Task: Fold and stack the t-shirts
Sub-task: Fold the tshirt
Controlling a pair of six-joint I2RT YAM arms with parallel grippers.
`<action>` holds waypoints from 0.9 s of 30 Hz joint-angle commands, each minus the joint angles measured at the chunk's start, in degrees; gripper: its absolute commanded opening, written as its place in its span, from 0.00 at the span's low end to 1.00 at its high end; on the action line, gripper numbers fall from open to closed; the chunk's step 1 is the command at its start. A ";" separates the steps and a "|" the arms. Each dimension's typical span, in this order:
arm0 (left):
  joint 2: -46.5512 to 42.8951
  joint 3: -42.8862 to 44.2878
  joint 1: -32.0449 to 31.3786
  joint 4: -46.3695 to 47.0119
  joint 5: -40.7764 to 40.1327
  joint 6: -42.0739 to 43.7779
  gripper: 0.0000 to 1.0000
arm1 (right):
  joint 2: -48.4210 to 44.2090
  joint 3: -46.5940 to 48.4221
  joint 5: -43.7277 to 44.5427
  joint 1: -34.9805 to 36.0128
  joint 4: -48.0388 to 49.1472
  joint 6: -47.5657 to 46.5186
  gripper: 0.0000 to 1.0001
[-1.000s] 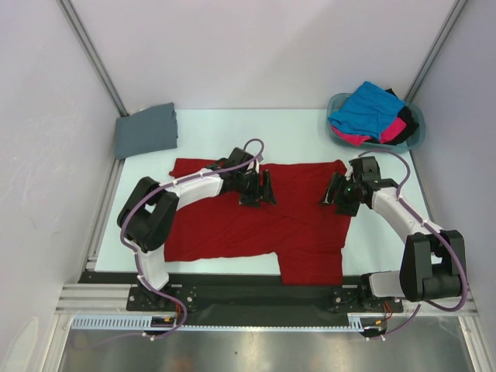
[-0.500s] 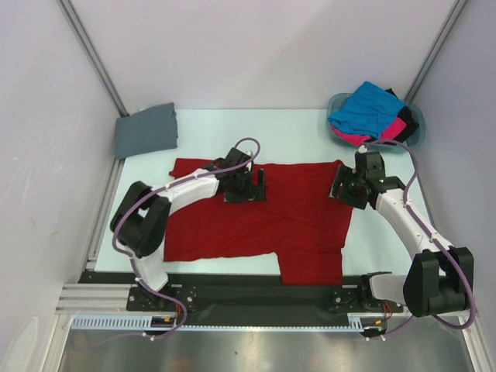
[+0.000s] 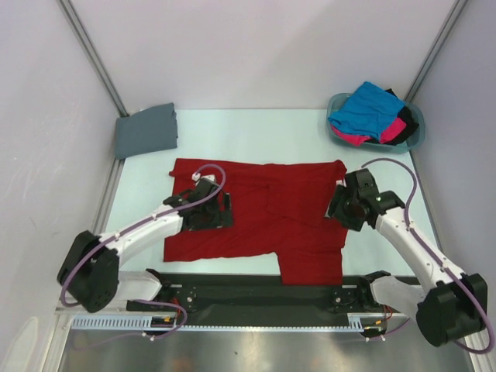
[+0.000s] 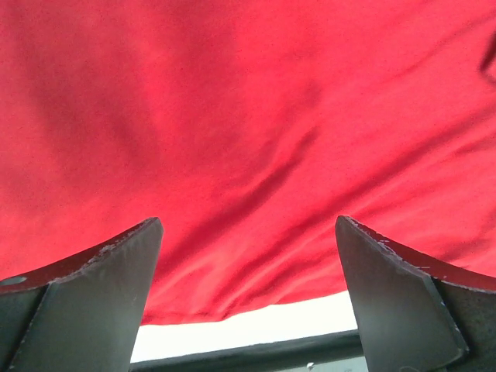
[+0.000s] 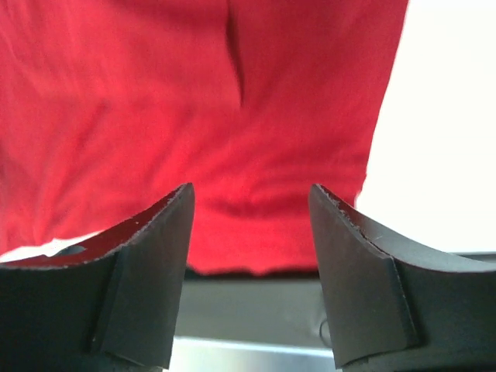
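No readable text, labels, brand marks or numbers in any view. Shirts are plain cloth, no print. Arms and frame carry no legible markings either.

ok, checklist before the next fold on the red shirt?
1. Left gripper open, nothing between the fingers: ok.
2. Right gripper open, nothing between the fingers: ok.
3. Red t-shirt lying smooth: not ok, it is creased, with a flap folded over near the middle.
4. Either gripper touching the cloth: cannot tell.
5. Grey t-shirt folded at far left, apart from both arms: ok.
6. Other t-shirts inside the basket: ok.
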 commanded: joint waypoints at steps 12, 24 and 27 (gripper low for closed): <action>-23.39 -14.21 0.11 -13.89 -15.10 -17.10 1.00 | -5.50 -5.54 16.09 22.85 -18.79 21.45 0.67; -17.45 -10.98 0.19 -24.62 -25.38 -29.24 1.00 | -2.43 -3.78 19.88 28.05 -22.41 26.31 0.73; -11.48 -8.78 0.28 -24.45 -25.74 -27.92 1.00 | -1.73 -3.69 19.97 27.79 -21.44 26.04 0.75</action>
